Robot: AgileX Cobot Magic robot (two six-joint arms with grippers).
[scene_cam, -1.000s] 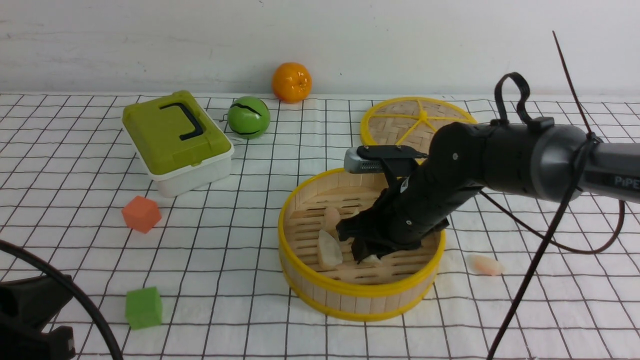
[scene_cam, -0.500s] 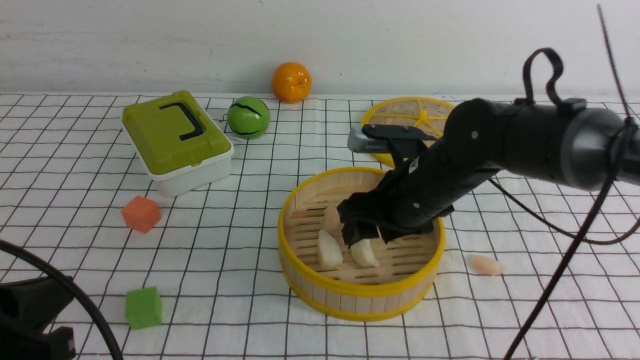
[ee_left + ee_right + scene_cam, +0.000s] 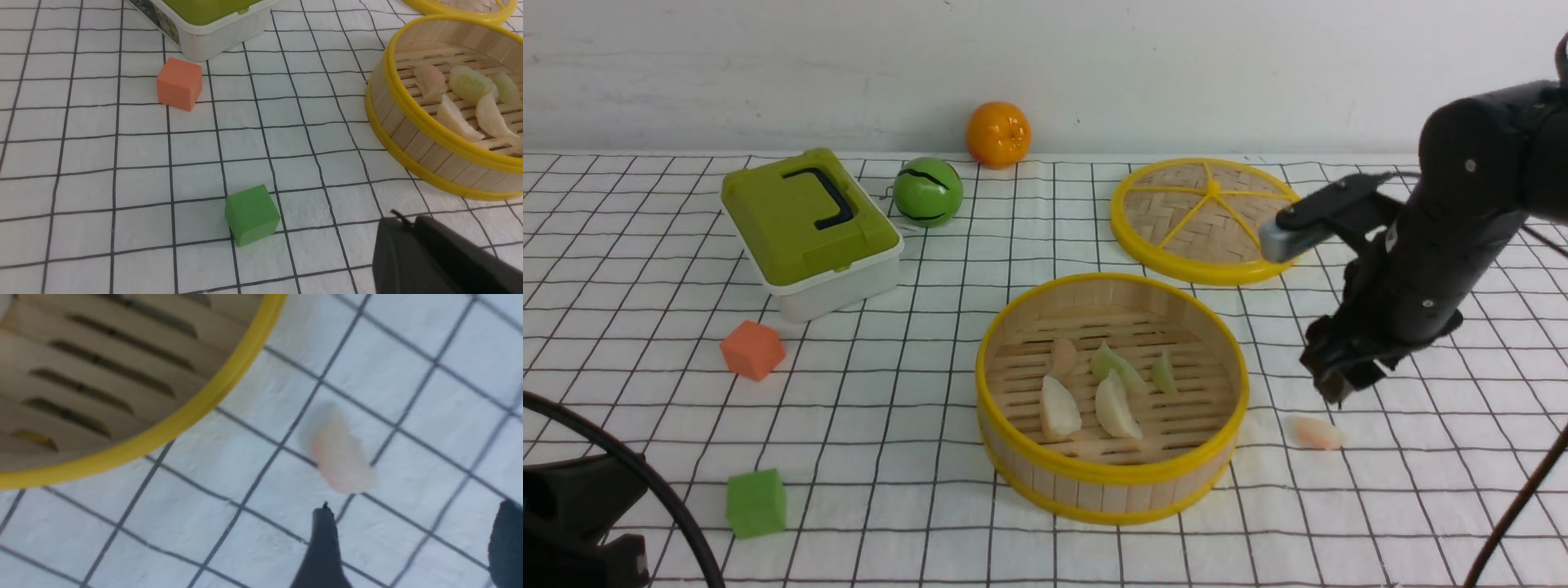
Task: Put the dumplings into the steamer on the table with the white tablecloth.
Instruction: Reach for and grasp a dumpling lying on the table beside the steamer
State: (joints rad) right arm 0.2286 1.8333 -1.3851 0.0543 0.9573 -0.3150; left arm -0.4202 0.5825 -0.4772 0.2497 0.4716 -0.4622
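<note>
Five dumplings (image 3: pixel 1116 407) already in the bamboo steamer (image 3: pixel 1111 474); sixth, pinkish dumpling (image 3: pixel 1316 433) left on the white tablecloth (image 3: pixel 890 392) nearby, close to the right fingers (image 3: pixel 325 547), spread and empty; left fingers (image 3: pixel 429 261), shut.

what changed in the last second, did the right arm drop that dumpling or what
The right gripper let go of a cream-white dumpling inside the steamer, lifted out and swung to the robot's right. It now hangs open near the pinkish dumpling lying on the tablecloth. The steamer, the other four dumplings in it and the pinkish one stayed put.
</note>
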